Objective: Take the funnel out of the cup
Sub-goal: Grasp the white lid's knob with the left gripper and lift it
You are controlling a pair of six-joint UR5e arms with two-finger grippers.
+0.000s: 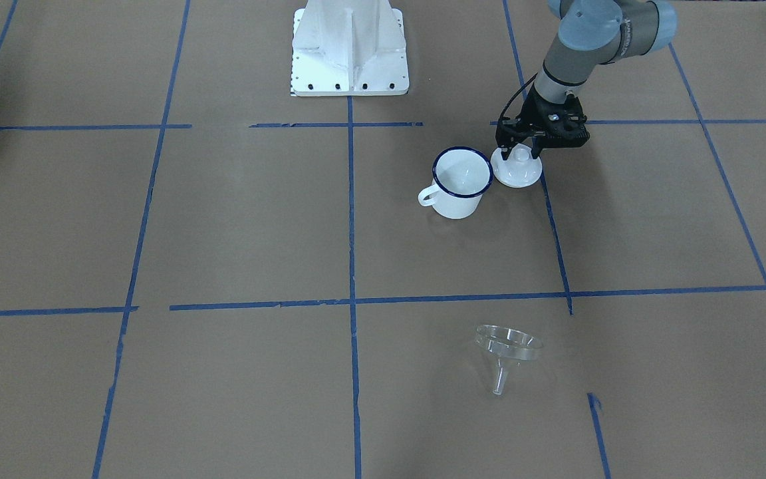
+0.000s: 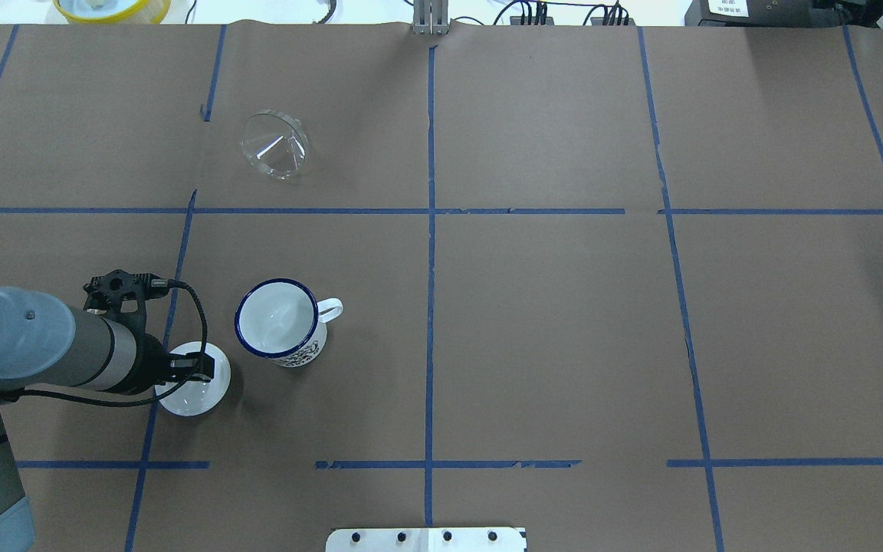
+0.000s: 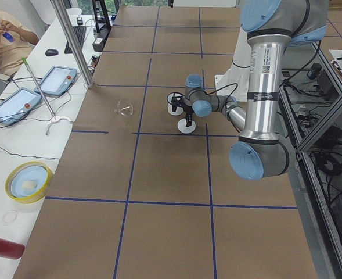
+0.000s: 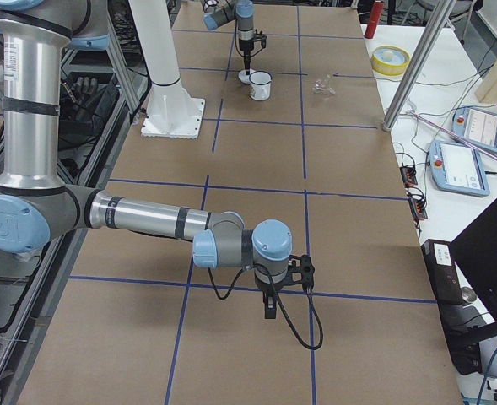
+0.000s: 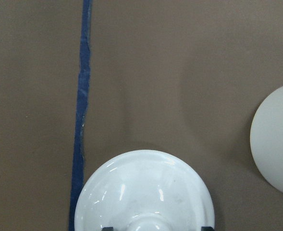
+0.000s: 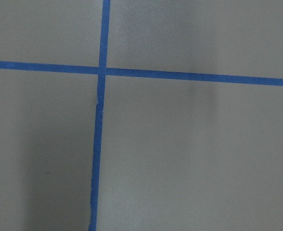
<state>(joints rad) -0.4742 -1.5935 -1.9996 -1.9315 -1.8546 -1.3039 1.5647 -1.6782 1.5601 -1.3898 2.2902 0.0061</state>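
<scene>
The clear funnel (image 1: 509, 346) lies on its side on the brown table, far from the cup, also in the overhead view (image 2: 274, 146). The white cup (image 1: 461, 183) with a dark blue rim stands upright and empty (image 2: 279, 322). My left gripper (image 1: 520, 154) is open, low over a white knobbed lid (image 1: 517, 174) beside the cup, with a finger on each side of the knob. The left wrist view shows the lid (image 5: 143, 192) with gaps between knob and fingertips. My right gripper (image 4: 269, 305) hangs over bare table far from these; it is open.
The robot's white base (image 1: 350, 50) stands at the table's near edge. Off the far edge are a yellow bowl (image 3: 28, 181), tablets (image 3: 59, 80), a red bottle (image 3: 2, 247) and an operator (image 3: 2, 35). Blue tape lines cross the table.
</scene>
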